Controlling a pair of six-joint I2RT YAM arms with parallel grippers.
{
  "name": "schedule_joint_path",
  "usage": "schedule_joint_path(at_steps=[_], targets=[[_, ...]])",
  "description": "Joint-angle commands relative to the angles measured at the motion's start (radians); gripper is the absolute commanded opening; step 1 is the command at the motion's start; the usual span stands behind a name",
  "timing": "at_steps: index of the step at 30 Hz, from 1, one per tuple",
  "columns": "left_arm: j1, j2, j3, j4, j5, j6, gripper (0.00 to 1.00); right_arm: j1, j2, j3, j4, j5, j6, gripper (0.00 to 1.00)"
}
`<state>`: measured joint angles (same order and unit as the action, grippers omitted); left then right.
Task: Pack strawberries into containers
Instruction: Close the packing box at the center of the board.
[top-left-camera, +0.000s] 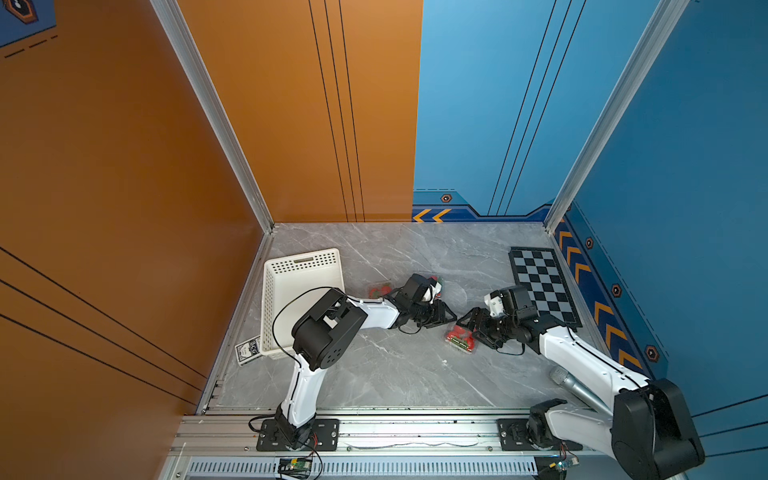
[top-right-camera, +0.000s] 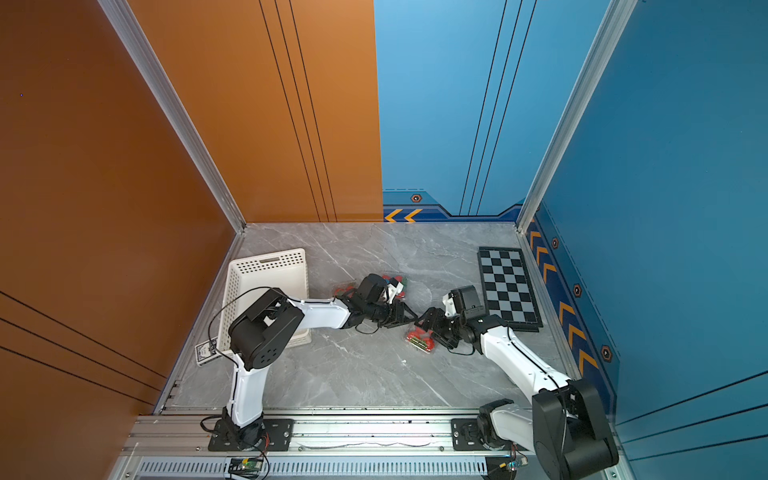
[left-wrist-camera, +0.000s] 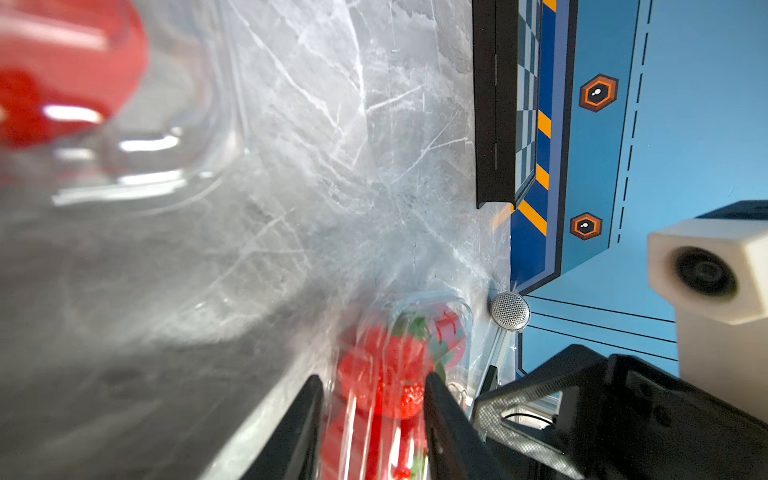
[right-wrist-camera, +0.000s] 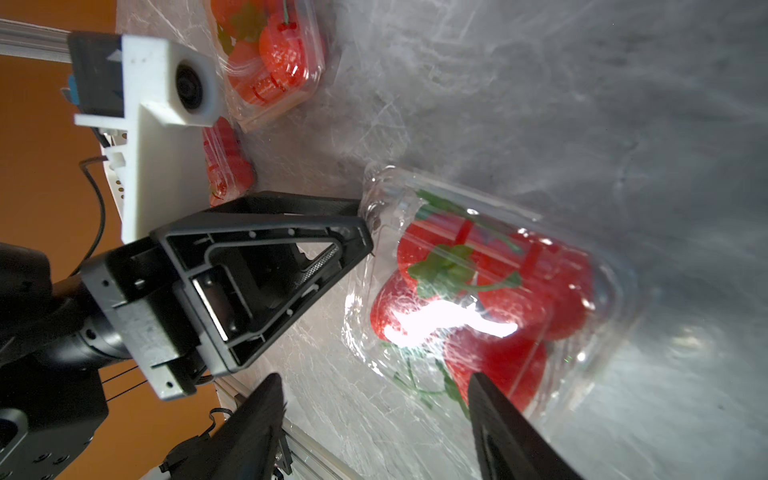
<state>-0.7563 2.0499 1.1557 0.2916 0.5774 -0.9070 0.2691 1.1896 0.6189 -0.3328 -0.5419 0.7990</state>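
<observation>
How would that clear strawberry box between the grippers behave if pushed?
The box looks thin and glossy, so it probably flexes and slips. It lies flat, so likely slides rather than rolls. Strawberries fill it, adding weight.

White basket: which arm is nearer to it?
Left. The left arm overlaps the white basket at its near edge in both top views; the right arm is on the opposite side, beside the chessboard.

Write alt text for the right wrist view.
A clear plastic clamshell container of red strawberries lies on the grey marble table before the open right gripper, the left gripper at its corner. Two more filled containers lie beyond.
</observation>
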Motion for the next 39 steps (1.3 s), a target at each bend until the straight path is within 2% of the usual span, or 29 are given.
schedule_joint_path(at_steps=[1, 10, 21, 27, 39], targets=[[-0.003, -0.059, -0.034, -0.005, -0.001, 0.004, 0.43, -0.017, -0.028, -0.019, -0.069, -0.012, -0.042, 0.73], [-0.018, -0.137, -0.148, 0.001, -0.03, 0.004, 0.43, -0.015, -0.034, -0.025, -0.14, 0.044, -0.078, 0.71], [-0.03, -0.122, -0.167, 0.001, -0.026, -0.01, 0.41, 0.01, 0.008, 0.003, -0.186, 0.112, -0.102, 0.69], [-0.037, -0.154, -0.233, 0.016, -0.04, -0.025, 0.42, 0.027, 0.048, 0.014, -0.186, 0.118, -0.109, 0.67], [-0.045, -0.155, -0.28, 0.097, -0.023, -0.08, 0.39, 0.039, 0.084, 0.036, -0.179, 0.124, -0.106, 0.64]])
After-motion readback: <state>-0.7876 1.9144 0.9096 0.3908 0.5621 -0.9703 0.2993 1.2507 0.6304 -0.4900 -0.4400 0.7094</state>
